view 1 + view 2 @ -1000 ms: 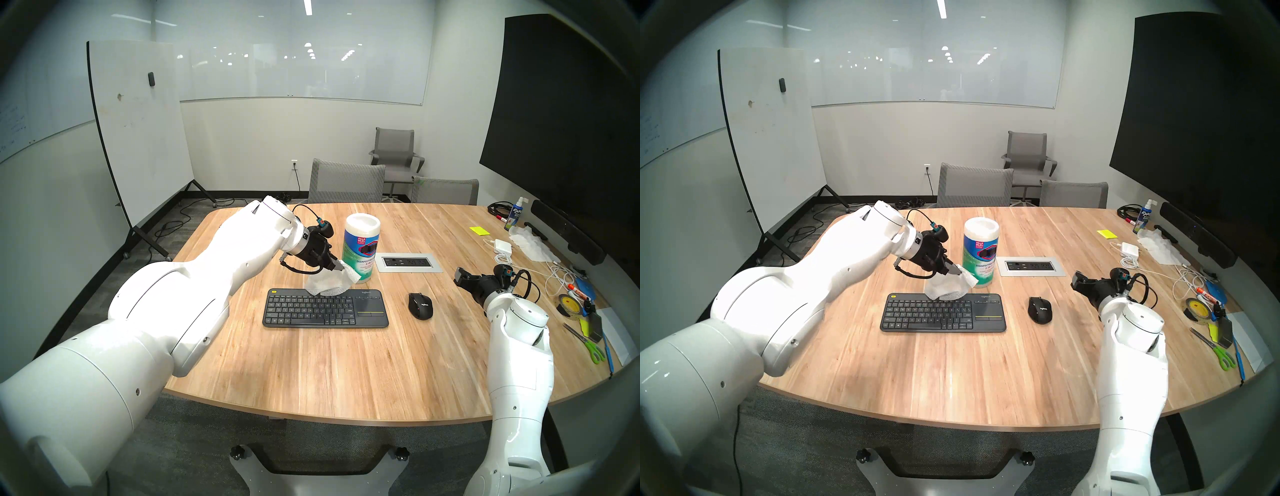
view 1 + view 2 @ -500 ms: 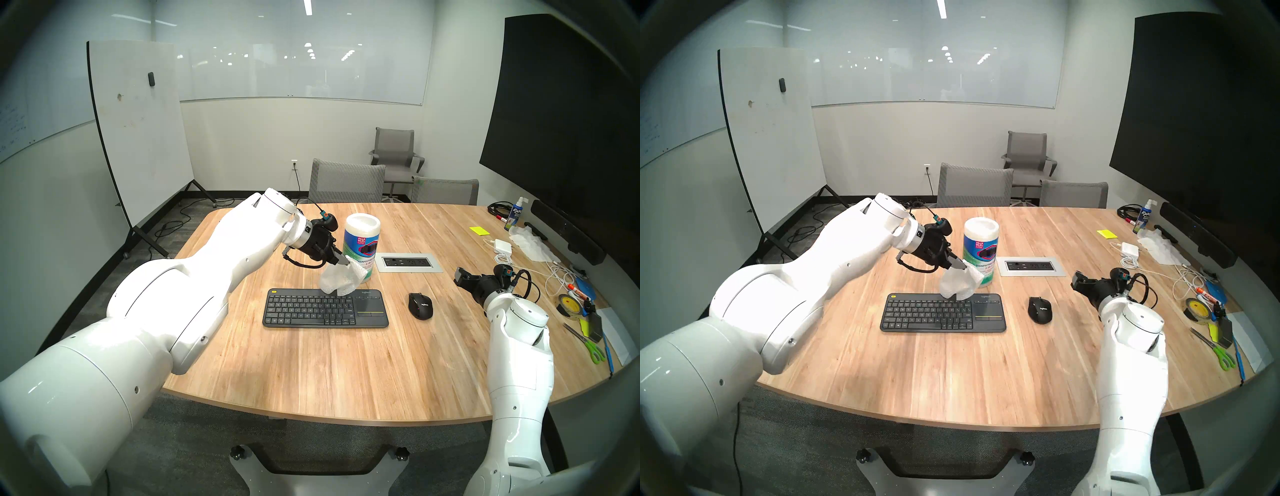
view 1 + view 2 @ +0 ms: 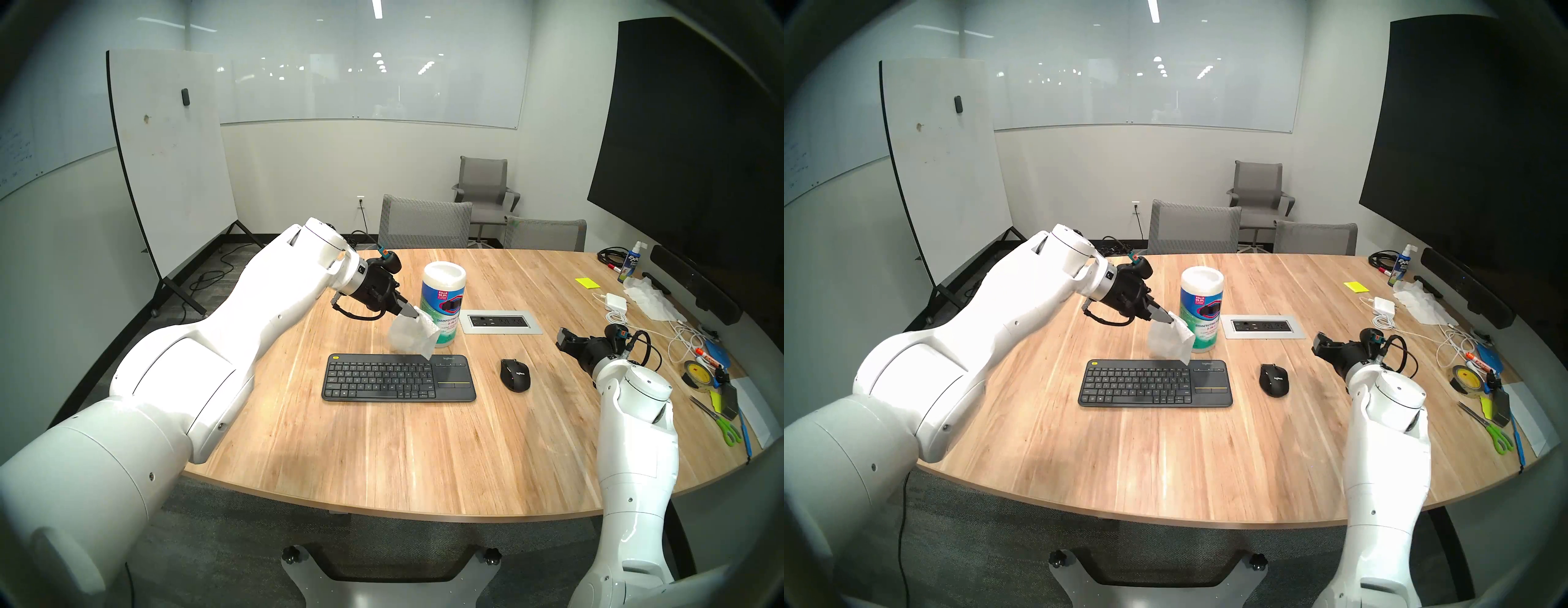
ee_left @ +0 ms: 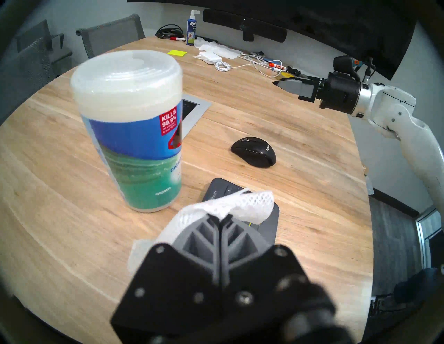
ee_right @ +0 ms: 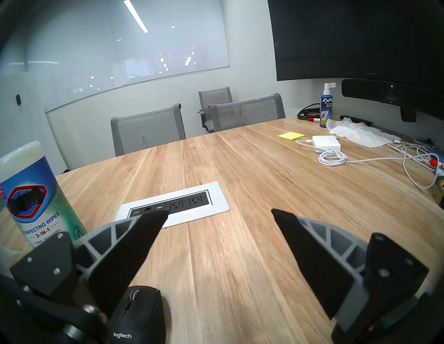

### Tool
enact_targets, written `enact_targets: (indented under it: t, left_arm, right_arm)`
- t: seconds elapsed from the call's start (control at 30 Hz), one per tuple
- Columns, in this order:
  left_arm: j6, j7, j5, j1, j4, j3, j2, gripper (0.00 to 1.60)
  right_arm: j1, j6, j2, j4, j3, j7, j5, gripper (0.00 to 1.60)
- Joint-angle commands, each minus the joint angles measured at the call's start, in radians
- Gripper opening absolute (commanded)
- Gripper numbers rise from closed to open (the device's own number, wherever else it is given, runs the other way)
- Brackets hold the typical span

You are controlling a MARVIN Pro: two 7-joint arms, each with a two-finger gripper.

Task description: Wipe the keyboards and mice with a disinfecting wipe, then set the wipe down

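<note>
My left gripper [image 3: 413, 314] is shut on the white disinfecting wipe [image 3: 410, 336], which hangs in the air just behind the keyboard's far edge; the wipe also shows in the left wrist view [image 4: 240, 206]. The dark grey keyboard [image 3: 399, 378] lies flat at the table's middle. The black mouse [image 3: 514, 374] sits to its right, and also shows in the right wrist view [image 5: 137, 314]. My right gripper [image 3: 562, 339] is open and empty, above the table to the right of the mouse; its fingers [image 5: 141, 230] are spread wide.
The tall white wipe canister [image 3: 442, 303] stands right behind the hanging wipe. A power outlet plate [image 3: 500, 321] is set in the table. The right edge holds a charger [image 3: 615, 302], tissues [image 3: 651, 303], a spray bottle [image 3: 632, 263], tape [image 3: 698, 373] and scissors [image 3: 721, 422].
My left gripper has lifted the wipe off the keyboard's far edge and drawn back to the left a little; the wipe now hangs free. The right arm has not moved.
</note>
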Motion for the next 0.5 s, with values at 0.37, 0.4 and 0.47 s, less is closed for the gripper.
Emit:
enact_targets:
  t: [0.37,0.4,0.47]
  left_arm:
    - [0.173,0.005,-0.079,0.152,-0.278,0.023,0.06,0.0]
    - [0.185,0.014,-0.088,0.16,-0.292,0.028,0.065,0.0]
    - [0.195,0.024,-0.092,0.171,-0.312,0.029,0.071,0.0]
  right_arm:
    - [0.012,-0.004,0.002,-0.022,-0.001,-0.001,0.001,1.6]
    - [0.012,-0.004,0.002,-0.022,-0.001,-0.001,0.001,1.6]
    - [0.012,-0.004,0.002,-0.022,-0.001,-0.001,0.001,1.6]
